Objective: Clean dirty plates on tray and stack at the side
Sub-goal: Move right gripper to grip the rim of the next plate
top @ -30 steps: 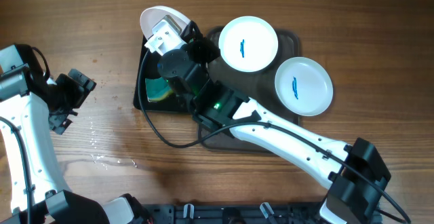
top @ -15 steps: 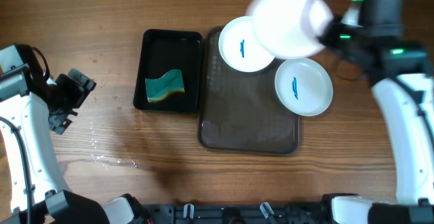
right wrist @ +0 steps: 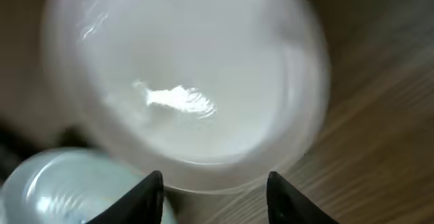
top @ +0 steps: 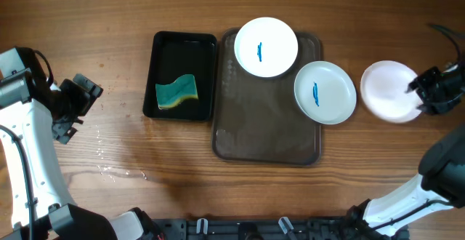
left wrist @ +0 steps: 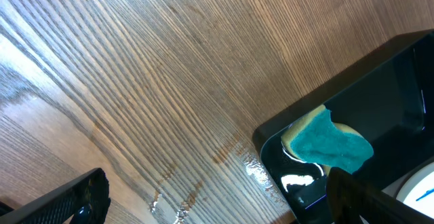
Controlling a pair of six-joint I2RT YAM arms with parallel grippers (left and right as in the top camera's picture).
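The dark brown tray (top: 265, 134) lies mid-table. One white plate (top: 266, 47) with a blue smear sits at its far end. A faintly bluish plate (top: 325, 92) with a blue smear overlaps the tray's right edge. A third plate (top: 391, 90), with no smear, lies on the wood right of the tray. It fills the right wrist view (right wrist: 190, 81), blurred. My right gripper (top: 425, 93) is at that plate's right edge, its fingers (right wrist: 217, 193) about half open around the rim. My left gripper (top: 73, 109) is open and empty over bare wood at the left (left wrist: 217, 203).
A smaller glossy black tray (top: 182, 51) stands left of the brown tray and holds a teal-and-yellow sponge (top: 176, 92), which also shows in the left wrist view (left wrist: 329, 142). Water streaks (top: 109, 169) lie on the wood near the left arm.
My right arm swung from over the black tray across to the far right, carrying the smear-free plate. That plate now lies on the wood right of the tray. The left arm has not moved.
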